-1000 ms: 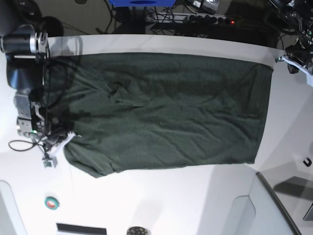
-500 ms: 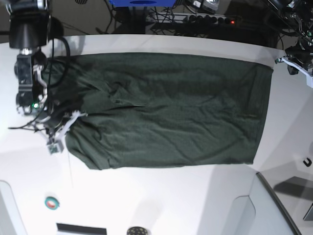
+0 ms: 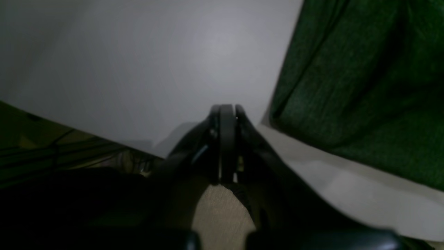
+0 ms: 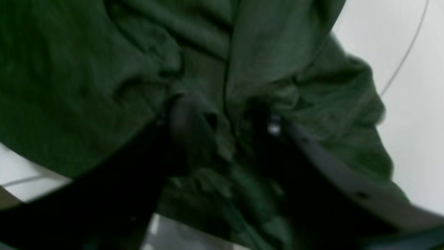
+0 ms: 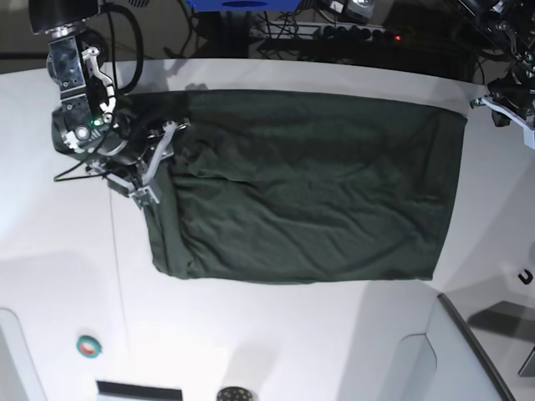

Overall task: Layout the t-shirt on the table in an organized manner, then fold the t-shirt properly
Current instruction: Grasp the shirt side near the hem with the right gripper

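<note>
The dark green t-shirt (image 5: 309,184) lies spread as a wide rectangle on the white table (image 5: 251,334). My right gripper (image 5: 156,163) sits on the shirt's left edge, near the far corner. In the right wrist view, this gripper (image 4: 229,125) stands open, its dark fingers (image 4: 184,118) apart over bunched green cloth (image 4: 86,69). My left gripper (image 5: 489,104) hovers by the shirt's far right corner. The left wrist view shows it (image 3: 225,108) shut on nothing above bare table (image 3: 138,69), with the shirt's edge (image 3: 364,86) to its right.
A small green and red round object (image 5: 88,345) lies near the front left. A thin cable (image 5: 117,251) trails across the table's left side. A dark seam (image 5: 472,342) curves at the front right. A power strip and cables (image 5: 368,33) lie beyond the far edge.
My right arm has moved toward the far edge and rightward, drawing the shirt's left part inward so that edge is uneven. Its jaws have opened. The left arm has not moved.
</note>
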You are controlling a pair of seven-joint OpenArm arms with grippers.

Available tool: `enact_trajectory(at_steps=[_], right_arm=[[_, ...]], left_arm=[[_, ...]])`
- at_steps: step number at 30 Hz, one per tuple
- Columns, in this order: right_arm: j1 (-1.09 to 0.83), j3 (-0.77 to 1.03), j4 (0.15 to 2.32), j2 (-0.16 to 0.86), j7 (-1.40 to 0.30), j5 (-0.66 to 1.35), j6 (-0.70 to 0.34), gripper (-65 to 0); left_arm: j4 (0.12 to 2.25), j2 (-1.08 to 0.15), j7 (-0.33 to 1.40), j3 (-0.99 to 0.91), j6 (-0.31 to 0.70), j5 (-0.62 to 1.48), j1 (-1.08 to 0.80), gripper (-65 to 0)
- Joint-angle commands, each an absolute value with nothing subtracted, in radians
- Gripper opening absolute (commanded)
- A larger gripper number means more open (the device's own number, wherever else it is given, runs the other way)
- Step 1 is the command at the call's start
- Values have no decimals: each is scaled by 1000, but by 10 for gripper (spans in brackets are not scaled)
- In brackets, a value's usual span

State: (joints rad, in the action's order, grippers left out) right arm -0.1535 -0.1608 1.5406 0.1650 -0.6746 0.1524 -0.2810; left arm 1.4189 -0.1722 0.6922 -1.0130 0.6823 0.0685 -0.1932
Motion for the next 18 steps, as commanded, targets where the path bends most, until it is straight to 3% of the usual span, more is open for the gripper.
enact_trajectory(at_steps=[1,6,14,18], right_arm=[[-134,-139,1590,173,-642,163,-283,-377],[-36,-36,1618,171,-644,165,-283,-387],[318,-35,1112,145,-642,237,-283,-389],[387,-36,995,134,-641,288,-283,-387]], left_arm=[[1434,-193,673,-1017,685,77,-194,-650],[1434,-186,671,-1017,684,82,-188,-650],[1434,-111,667,-926,680,77,-127,-650],[1434,-101,667,-889,670,77,-102,-650]])
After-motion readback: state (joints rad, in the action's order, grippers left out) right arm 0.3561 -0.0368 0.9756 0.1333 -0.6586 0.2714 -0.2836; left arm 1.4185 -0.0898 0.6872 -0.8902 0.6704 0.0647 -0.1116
